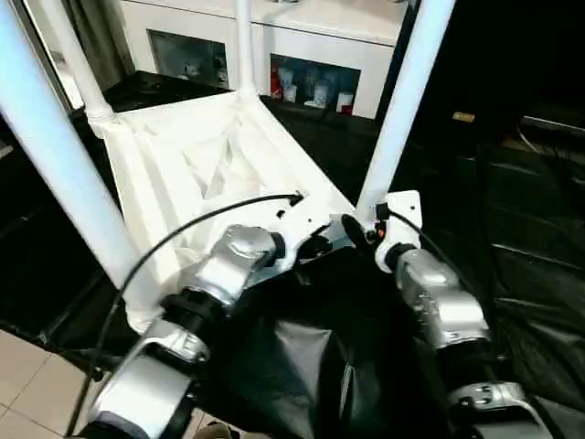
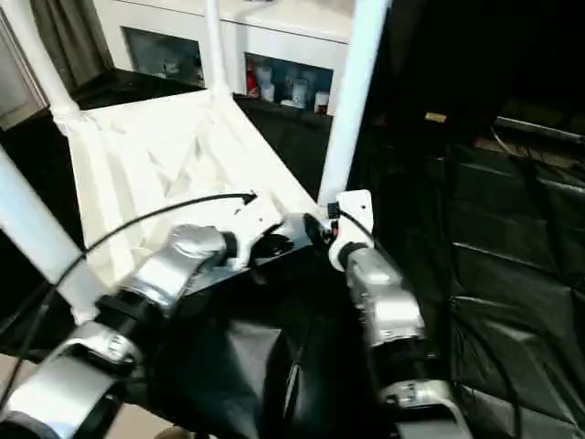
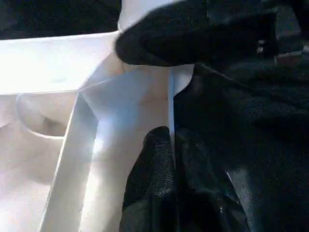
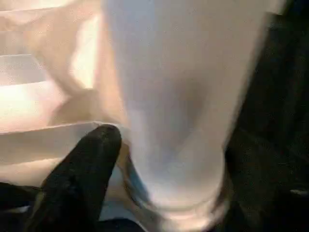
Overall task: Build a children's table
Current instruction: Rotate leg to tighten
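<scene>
Tabletop: white plastic rectangular tabletop (image 1: pixel 210 174), lying upside down on a black sheet (image 1: pixel 512 210), ribbed underside facing up; raised straight ribs cross it and form shallow bays, surface smooth and matt.
Legs: four long white tubular legs stand upright in the round corner sockets: near left leg (image 1: pixel 55 155), near right leg (image 1: pixel 402 101), far left leg (image 1: pixel 78 64), far right leg (image 1: pixel 243 46). All are smooth round tubes; the near right one widens where it enters its socket (image 4: pixel 178 203).
Support: black sheet is glossy and creased, draped over the work surface and hanging at the near edge; pale tiled floor (image 1: pixel 23 384) at the lower left.
Background: white glass-door cabinet (image 1: pixel 302 55) behind the table, small items on its shelf, among them a red one; none can be read.
Left gripper (image 3: pixel 171 159): two black fingers closed on the tabletop's near edge wall beside the near right corner.
Right gripper (image 1: pixel 352 229): at the foot of the near right leg; one black finger (image 4: pixel 82 164) lies against the socket rim beside the tube. Second finger hidden; width of opening cannot be told, no hold confirmed.
Forearms: silver metal casings, black cable looped over the left one.
Markings: no legible writing or brand.
</scene>
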{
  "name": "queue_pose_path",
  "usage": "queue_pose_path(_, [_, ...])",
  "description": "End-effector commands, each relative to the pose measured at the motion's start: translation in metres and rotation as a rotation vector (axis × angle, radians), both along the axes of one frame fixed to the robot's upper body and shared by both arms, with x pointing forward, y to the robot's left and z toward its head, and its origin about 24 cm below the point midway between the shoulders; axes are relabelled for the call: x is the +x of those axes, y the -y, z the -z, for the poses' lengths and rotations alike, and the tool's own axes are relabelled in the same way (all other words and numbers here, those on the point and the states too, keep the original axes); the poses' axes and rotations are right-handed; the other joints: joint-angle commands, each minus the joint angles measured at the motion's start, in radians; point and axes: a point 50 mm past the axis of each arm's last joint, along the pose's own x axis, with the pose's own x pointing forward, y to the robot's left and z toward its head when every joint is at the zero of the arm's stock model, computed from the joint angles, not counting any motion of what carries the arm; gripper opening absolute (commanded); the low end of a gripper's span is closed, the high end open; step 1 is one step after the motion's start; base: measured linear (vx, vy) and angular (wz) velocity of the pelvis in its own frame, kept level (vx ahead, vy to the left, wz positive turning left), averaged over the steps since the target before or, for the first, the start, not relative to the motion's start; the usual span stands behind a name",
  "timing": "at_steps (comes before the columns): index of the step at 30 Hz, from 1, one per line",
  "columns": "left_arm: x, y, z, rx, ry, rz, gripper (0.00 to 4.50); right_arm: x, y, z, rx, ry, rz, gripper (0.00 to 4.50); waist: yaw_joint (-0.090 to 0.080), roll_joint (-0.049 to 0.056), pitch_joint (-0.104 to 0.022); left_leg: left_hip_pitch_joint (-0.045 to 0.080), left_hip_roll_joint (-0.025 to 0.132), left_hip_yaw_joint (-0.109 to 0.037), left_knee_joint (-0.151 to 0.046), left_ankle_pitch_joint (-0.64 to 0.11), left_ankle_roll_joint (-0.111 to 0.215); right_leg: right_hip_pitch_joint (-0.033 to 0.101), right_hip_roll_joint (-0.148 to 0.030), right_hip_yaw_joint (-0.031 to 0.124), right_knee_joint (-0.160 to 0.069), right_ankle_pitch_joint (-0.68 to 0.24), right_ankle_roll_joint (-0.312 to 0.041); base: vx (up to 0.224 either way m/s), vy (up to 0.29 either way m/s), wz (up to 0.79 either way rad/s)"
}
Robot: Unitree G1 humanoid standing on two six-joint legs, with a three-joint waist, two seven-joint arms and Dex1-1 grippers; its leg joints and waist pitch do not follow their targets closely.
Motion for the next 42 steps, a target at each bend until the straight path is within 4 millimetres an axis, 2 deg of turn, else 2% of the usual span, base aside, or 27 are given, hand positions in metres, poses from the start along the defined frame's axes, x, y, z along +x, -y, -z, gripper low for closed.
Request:
queue_pose_path(1, [-0.008,-0.001,-0.005,-0.028,0.001,0.11,0.0,-0.006,0.0,-0.015,-0.021,0.02,-0.192,3.95,0.004,-0.006,-0.064,0.008,0.029,-0.016,-0.069,-0.271,0.037,0.049,-0.049,0.039,-0.082,-0.349,-0.153,0.0,0.0,0.0])
queue_pose_path(2, [-0.009,-0.003,-0.005,-0.029,-0.002,0.128,0.0,-0.009,0.003,-0.015,-0.032,0.013,-0.24,4.06,0.007,-0.001,-0.064,0.008,0.029,-0.017,-0.07,-0.267,0.04,0.05,-0.048,0.038,-0.079,-0.335,-0.157,0.0,0.0,0.0])
queue_pose_path(3, [-0.011,-0.008,-0.006,-0.035,-0.016,0.152,0.0,-0.015,0.007,-0.016,-0.049,-0.001,-0.314,4.13,0.011,0.0,-0.064,0.012,0.033,-0.016,-0.069,-0.261,0.046,0.05,-0.048,0.04,-0.077,-0.304,-0.169,0.0,0.0,0.0])
queue_pose_path(5, [-0.016,-0.015,-0.008,-0.049,-0.025,0.218,0.0,-0.026,0.013,-0.017,-0.088,-0.025,-0.431,4.25,0.014,-0.001,-0.065,0.009,0.034,-0.013,-0.066,-0.233,0.06,0.053,-0.048,0.043,-0.068,-0.231,-0.197,0.0,0.0,0.0])
queue_pose_path(6, [-0.016,-0.015,-0.008,-0.049,-0.025,0.218,0.0,-0.026,0.013,-0.017,-0.088,-0.025,-0.431,4.4,0.014,-0.001,-0.066,0.008,0.034,-0.014,-0.065,-0.227,0.061,0.054,-0.049,0.042,-0.066,-0.221,-0.205,0.0,0.0,0.0])
queue_pose_path(9, [-0.024,-0.027,-0.012,-0.068,-0.054,0.291,0.0,-0.041,0.021,-0.016,-0.123,-0.06,-0.562,4.4,0.012,0.0,-0.067,0.007,0.034,-0.012,-0.064,-0.213,0.068,0.054,-0.049,0.042,-0.061,-0.184,-0.23,0.0,0.0,0.0])
queue_pose_path(10, [-0.026,-0.031,-0.014,-0.078,-0.062,0.31,0.0,-0.045,0.023,-0.015,-0.124,-0.079,-0.599,4.4,0.015,0.002,-0.066,0.01,0.037,-0.012,-0.064,-0.221,0.067,0.054,-0.049,0.042,-0.062,-0.192,-0.232,0.0,0.0,0.0])
queue_pose_path(12, [-0.029,-0.037,-0.015,-0.083,-0.074,0.326,0.0,-0.05,0.026,-0.015,-0.126,-0.097,-0.632,4.4,0.013,0.002,-0.063,0.008,0.037,-0.012,-0.066,-0.222,0.069,0.054,-0.049,0.042,-0.061,-0.195,-0.235,0.0,0.0,0.0])
queue_pose_path(15, [-0.031,-0.043,-0.015,-0.077,-0.09,0.337,0.0,-0.053,0.027,-0.015,-0.12,-0.112,-0.653,4.4,0.013,0.003,-0.06,0.011,0.039,-0.013,-0.069,-0.256,0.053,0.051,-0.051,0.043,-0.068,-0.261,-0.225,0.0,0.0,0.0])
queue_pose_path(17, [-0.035,-0.05,-0.016,-0.076,-0.109,0.354,0.0,-0.053,0.028,-0.016,-0.104,-0.11,-0.642,4.14,0.01,0.002,-0.058,0.011,0.038,-0.014,-0.072,-0.282,0.036,0.049,-0.052,0.043,-0.071,-0.304,-0.213,0.0,0.0,0.0])
queue_pose_path(21, [-0.037,-0.051,-0.017,-0.082,-0.114,0.357,0.0,-0.053,0.027,-0.015,-0.103,-0.112,-0.655,3.94,0.012,0.003,-0.058,0.016,0.038,-0.013,-0.071,-0.293,0.024,0.044,-0.052,0.045,-0.075,-0.326,-0.203,0.0,0.0,0.0])
queue_pose_path(24, [-0.038,-0.051,-0.017,-0.085,-0.116,0.358,0.0,-0.055,0.027,-0.015,-0.098,-0.117,-0.67,3.63,0.011,0.001,-0.059,0.012,0.038,-0.015,-0.072,-0.279,0.025,0.047,-0.052,0.044,-0.072,-0.315,-0.199,0.0,0.0,0.0])
queue_pose_path(29, [-0.039,-0.05,-0.017,-0.087,-0.117,0.359,0.0,-0.056,0.026,-0.014,-0.094,-0.125,-0.683,3.25,0.011,0.003,-0.061,0.011,0.038,-0.013,-0.069,-0.249,0.033,0.049,-0.05,0.044,-0.066,-0.254,-0.217,0.0,0.0,0.0])
queue_pose_path(35, [-0.039,-0.049,-0.017,-0.089,-0.118,0.358,0.0,-0.059,0.023,-0.011,-0.089,-0.132,-0.699,2.74,0.01,0.002,-0.06,0.011,0.037,-0.013,-0.069,-0.262,0.032,0.049,-0.05,0.045,-0.069,-0.28,-0.211,0.0,0.0,0.0])
queue_pose_path(42, [-0.039,-0.048,-0.017,-0.09,-0.115,0.351,0.0,-0.061,0.021,-0.008,-0.085,-0.142,-0.715,2.62,0.01,0.0,-0.06,0.011,0.037,-0.013,-0.069,-0.253,0.034,0.049,-0.05,0.044,-0.068,-0.274,-0.21,0.0,0.0,0.0])
